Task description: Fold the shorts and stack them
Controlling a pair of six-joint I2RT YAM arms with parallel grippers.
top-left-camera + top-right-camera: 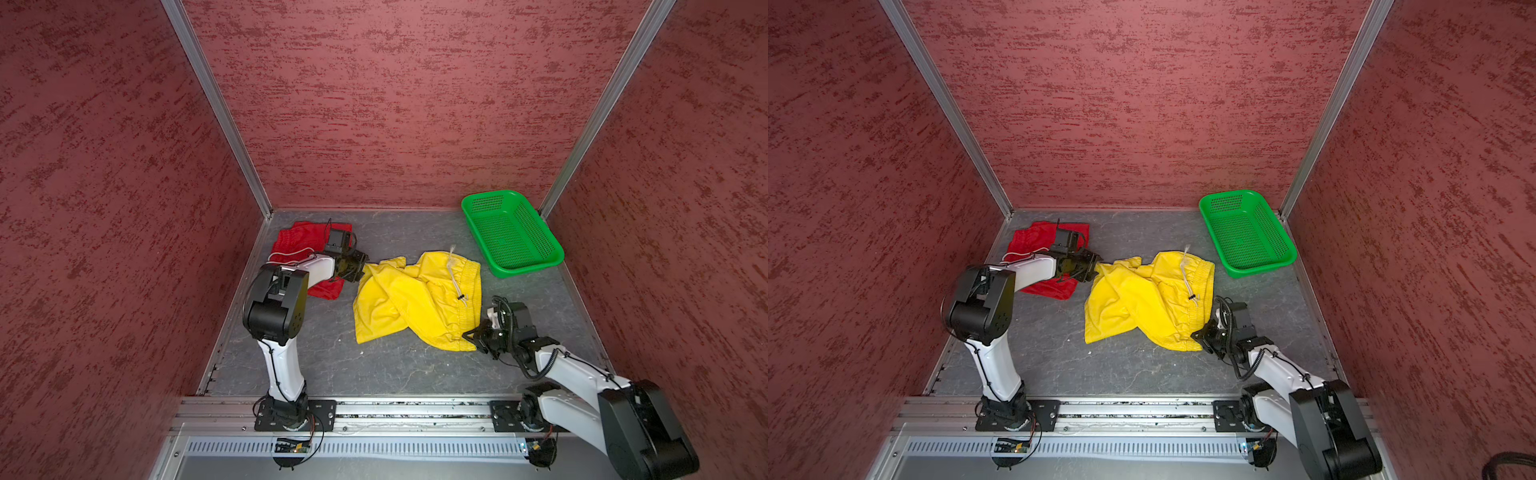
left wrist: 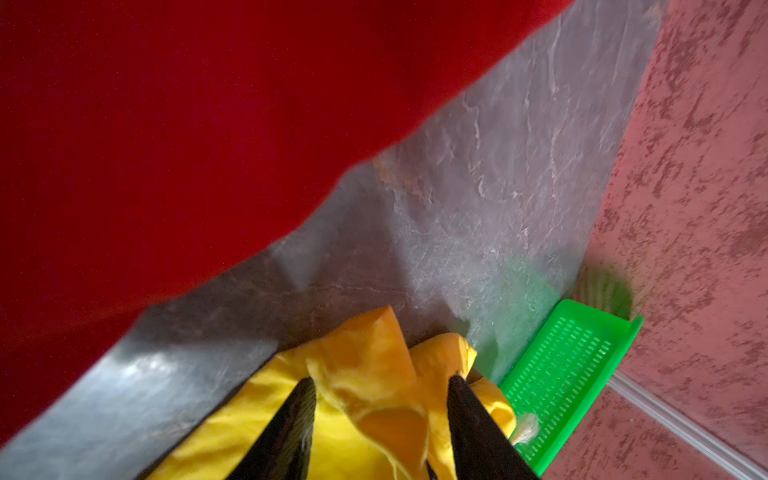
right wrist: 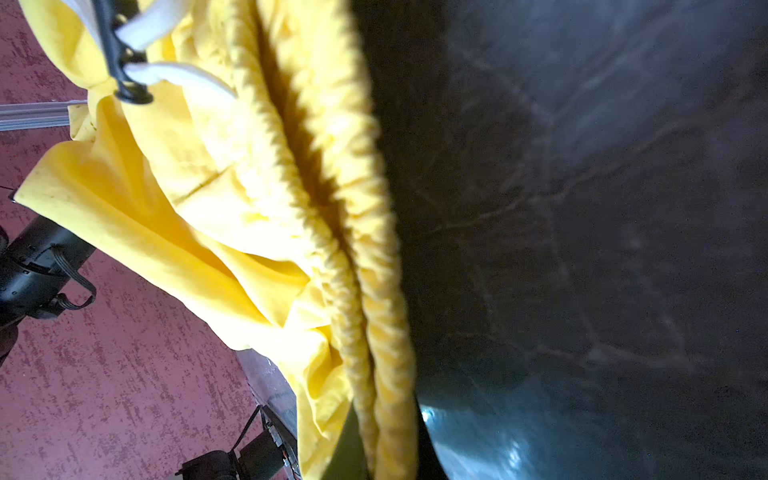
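the yellow shorts [image 1: 415, 303] lie crumpled, long axis running from the left gripper [image 1: 362, 271], jaws half open astride a leg hem [image 2: 374, 345], to the right gripper [image 1: 467, 335], jaws shut on the waistband [image 3: 374, 291]; the red shorts [image 1: 295, 237] lie under the left arm [image 1: 278, 365].

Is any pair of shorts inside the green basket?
No, the green basket holds nothing; the red shorts and the yellow shorts both lie on the table outside it.

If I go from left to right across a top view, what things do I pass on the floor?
red shorts → left gripper → yellow shorts → basket
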